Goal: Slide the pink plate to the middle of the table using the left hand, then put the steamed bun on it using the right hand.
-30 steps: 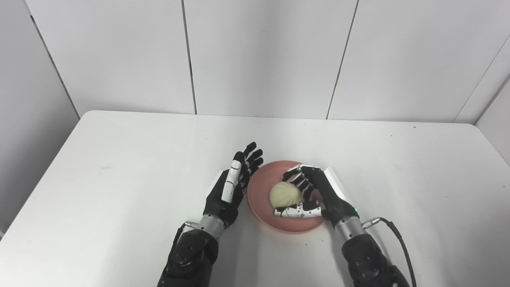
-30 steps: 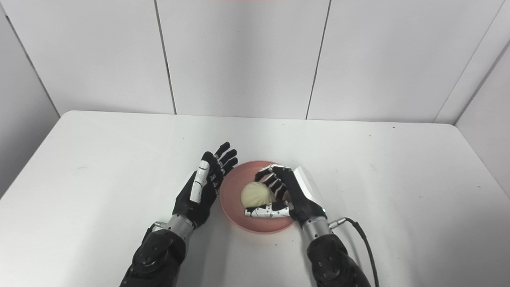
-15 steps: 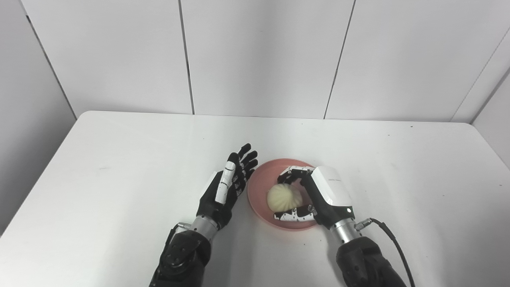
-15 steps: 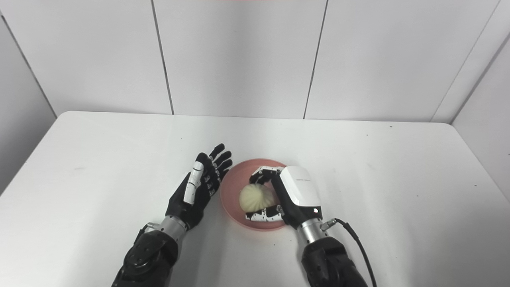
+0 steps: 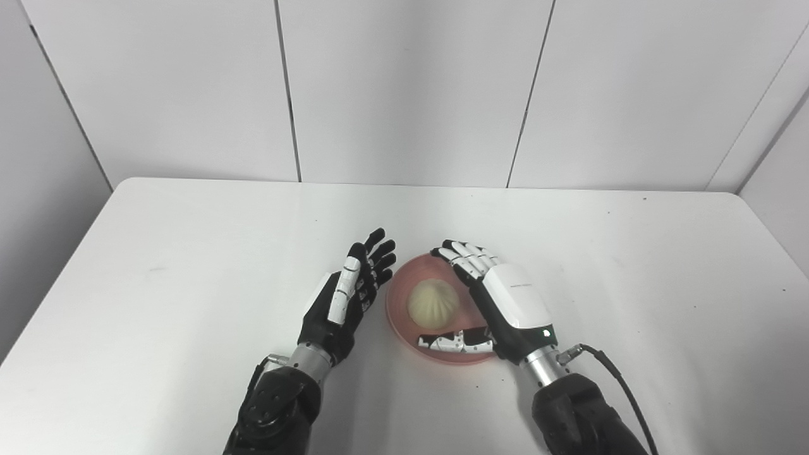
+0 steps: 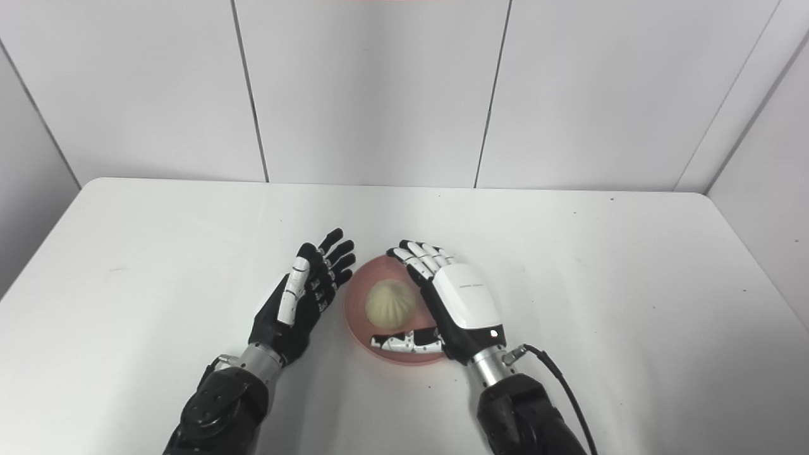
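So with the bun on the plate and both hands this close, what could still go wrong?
The right hand is open, but its thumb lies across the pink plate's near rim beside the steamed bun; a careless withdrawal could nudge the bun or drag the plate. The open left hand stands edge-on just beside the plate's left rim and could bump it.

I see right part of round pink plate [image 5: 397,311] covered by white-backed right hand [image 5: 499,303]. Cannot tell whether its palm touches pale pleated steamed bun [image 5: 433,301]; side of bun facing palm hidden. Both dark forearms cut off by bottom edge. Black cable [image 5: 622,385] from right wrist runs out of picture below. Black-and-white left hand [image 5: 344,300]: palm side mostly turned away, contact with white table [image 5: 189,253] unclear.
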Controlling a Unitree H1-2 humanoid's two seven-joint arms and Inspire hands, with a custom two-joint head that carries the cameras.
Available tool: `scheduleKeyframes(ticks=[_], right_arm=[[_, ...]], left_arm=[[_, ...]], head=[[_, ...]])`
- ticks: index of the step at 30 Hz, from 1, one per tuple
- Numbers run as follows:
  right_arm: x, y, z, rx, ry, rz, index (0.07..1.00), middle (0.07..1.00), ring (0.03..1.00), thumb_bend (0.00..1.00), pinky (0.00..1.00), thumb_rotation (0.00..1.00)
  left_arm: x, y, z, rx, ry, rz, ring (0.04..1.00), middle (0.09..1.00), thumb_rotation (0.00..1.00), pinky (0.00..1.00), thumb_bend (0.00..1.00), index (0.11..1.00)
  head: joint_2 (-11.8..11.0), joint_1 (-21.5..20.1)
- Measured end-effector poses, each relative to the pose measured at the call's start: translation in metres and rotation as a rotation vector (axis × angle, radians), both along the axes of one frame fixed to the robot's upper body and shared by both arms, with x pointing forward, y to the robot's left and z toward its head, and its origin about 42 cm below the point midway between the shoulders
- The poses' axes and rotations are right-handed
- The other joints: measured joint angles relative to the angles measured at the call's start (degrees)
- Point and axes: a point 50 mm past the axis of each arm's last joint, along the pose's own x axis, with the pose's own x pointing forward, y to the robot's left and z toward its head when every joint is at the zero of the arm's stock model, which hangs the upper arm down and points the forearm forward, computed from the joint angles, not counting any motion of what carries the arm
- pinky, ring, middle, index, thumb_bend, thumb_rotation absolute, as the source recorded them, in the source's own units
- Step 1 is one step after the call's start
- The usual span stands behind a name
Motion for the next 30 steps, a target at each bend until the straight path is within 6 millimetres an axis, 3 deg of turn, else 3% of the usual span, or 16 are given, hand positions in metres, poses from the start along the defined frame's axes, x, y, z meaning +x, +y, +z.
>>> scheduleKeyframes(ticks=[11,18,21,25,30], right_arm=[[0.003,-0.019,0.004,0.25,0.056,-0.044,0.962,0.984,0.96,0.63,0.88,0.64],[0.0,-0.032,0.0,0.509,0.022,-0.067,0.992,1.0,0.998,0.63,0.98,0.75],[0.002,-0.042,0.003,0.597,-0.014,-0.104,0.983,0.981,0.981,0.55,0.96,0.78],[0.002,-0.052,0.005,0.648,-0.036,-0.139,0.991,0.989,0.989,0.57,0.97,0.86],[0.001,-0.062,0.01,0.705,-0.012,-0.176,0.992,0.983,0.969,0.55,0.94,0.84]], left_arm=[[-0.001,0.015,0.001,0.018,0.003,0.021,0.993,0.977,0.96,1.0,0.68,0.951],[-0.002,0.017,0.0,0.015,-0.009,0.032,1.0,1.0,0.96,1.0,0.68,0.97],[-0.004,0.019,-0.001,0.015,-0.018,0.036,1.0,1.0,0.97,1.0,0.68,0.987],[-0.004,0.02,-0.001,0.02,-0.02,0.037,1.0,1.0,0.98,1.0,0.67,0.993],[-0.004,0.02,-0.001,0.019,-0.02,0.037,1.0,1.0,0.97,1.0,0.68,1.0]], head=[[0.44,-1.05],[0.44,-1.76],[0.44,-2.11],[0.53,-2.2],[0.53,-1.67]])
